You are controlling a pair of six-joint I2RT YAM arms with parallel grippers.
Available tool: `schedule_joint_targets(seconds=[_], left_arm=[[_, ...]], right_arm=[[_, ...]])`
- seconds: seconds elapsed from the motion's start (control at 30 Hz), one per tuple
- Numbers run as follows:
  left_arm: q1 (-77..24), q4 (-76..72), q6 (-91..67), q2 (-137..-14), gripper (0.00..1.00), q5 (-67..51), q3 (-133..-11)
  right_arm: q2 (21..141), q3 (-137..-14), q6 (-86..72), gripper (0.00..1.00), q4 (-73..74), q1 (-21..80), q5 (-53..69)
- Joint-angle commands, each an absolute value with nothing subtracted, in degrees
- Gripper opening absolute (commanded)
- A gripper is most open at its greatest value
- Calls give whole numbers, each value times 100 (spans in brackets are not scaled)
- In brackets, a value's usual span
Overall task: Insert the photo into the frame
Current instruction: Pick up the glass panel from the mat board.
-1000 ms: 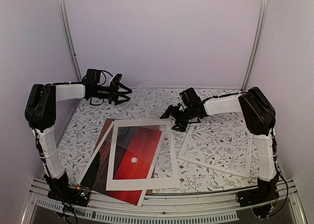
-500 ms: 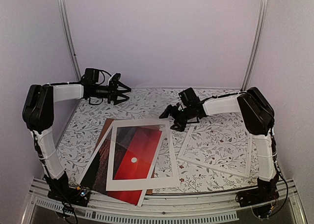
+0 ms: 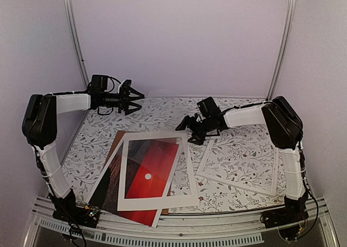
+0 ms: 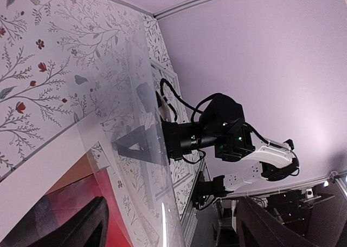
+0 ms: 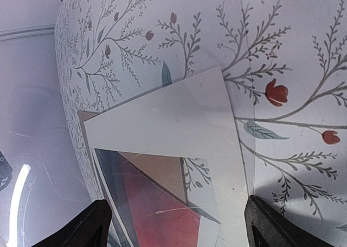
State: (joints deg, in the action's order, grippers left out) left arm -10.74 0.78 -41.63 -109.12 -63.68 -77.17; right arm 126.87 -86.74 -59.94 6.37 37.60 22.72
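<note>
**Floral worktop, buried print: the mat still has to come off**

Patterned cloth covers the worktop [image 3: 162, 111]. From where I stand, the photo [image 3: 147, 168] lies flat at the lower left of the overhead view. Its red sky and white sun show through the window of a white mat [image 3: 183, 171] lying on top of it, and a dark strip of print pokes out past the mat's left edge. A brown backing board [image 3: 117, 140] peeks out at the pile's upper left. The frame [image 3: 234, 184] lies flat at the lower right, apart from the pile, with cloth showing through it.

The right end effector [image 3: 186, 133] hovers by the mat's upper right corner, fingers apart and gripping nothing. The left end effector [image 3: 141, 101] hangs near the back wall at the upper left, also spread and empty.

I'd judge the step in hand is handling the clear sheet. To clear the mat afterwards, the right arm should come in low at that corner and pinch the mat alone. It should then lift slowly so the print beneath doesn't drag. In the right wrist view, what looks like a clear sheet [image 5: 241, 128] overlaps that corner and might slide.
</note>
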Motion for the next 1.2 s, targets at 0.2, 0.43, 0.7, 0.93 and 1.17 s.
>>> schedule_joint_targets(seconds=[0.2, 0.43, 0.7, 0.93, 1.17], left_arm=[[-1125, -246, -4506, -10590, 86, -6316, -7743], [-1134, -194, -4512, -10565, 86, -6253, -7715], [-1220, 1217, -3632, -10618, 83, -5439, -7948], [-1470, 2165, -2833, -10740, 63, -4480, -8236], [-1648, 2815, -2353, -10796, 30, -3631, -8576]], right_arm=[[13126, -8622, -5897, 89, 896, 3946, 2109], [13146, -8637, -5897, 89, 896, 3964, 2083], [13156, -8675, -5880, 89, 892, 3964, 2095], [13181, -8681, -5893, 89, 868, 3964, 2135], [13160, -8728, -5884, 89, 865, 3959, 2160]])
